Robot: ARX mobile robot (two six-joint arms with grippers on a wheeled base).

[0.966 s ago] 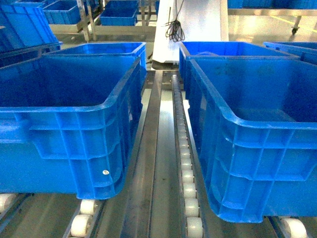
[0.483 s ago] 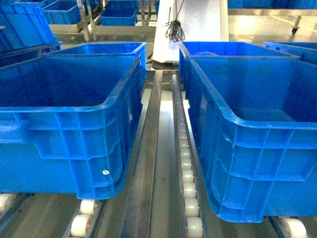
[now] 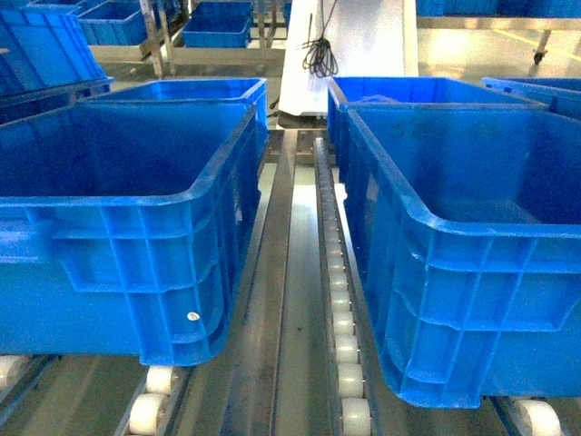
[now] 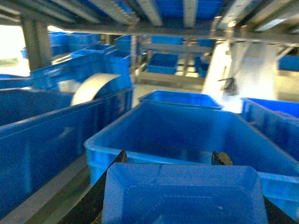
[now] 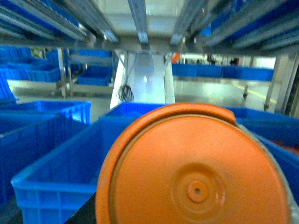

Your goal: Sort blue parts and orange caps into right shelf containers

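Nothing shifts in the head view since the earlier frames. Left gripper's fingers [image 4: 222,158] clasp a blue part [image 4: 184,196] between them; beyond stands a blue crate [image 4: 187,135]. Right gripper's fingers are hidden, state unclear; an orange cap [image 5: 194,170] fills its view, another crate [image 5: 56,186] beyond.
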